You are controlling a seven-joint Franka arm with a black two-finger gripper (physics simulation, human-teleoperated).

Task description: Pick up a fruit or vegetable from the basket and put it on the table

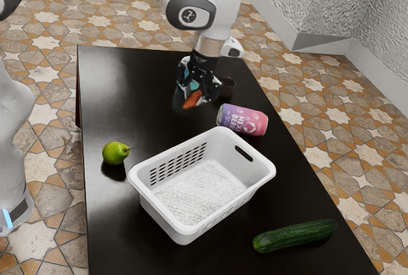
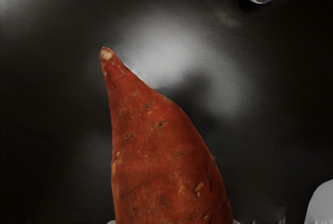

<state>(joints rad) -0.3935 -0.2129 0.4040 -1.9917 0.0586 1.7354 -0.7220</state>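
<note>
Black jaws clasp one sweet potato (image 2: 161, 156) above one table (image 1: 131, 90)

Pear (image 1: 115, 153), exterior view's left; cucumber (image 1: 295, 235) near, exterior view's right; can (image 1: 242, 120) on its side, farther; brown cup (image 1: 227, 88) just beyond; tile floor (image 1: 331, 109).

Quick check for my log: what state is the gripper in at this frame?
Gripper: closed on the sweet potato, holding it above the black table.
</note>
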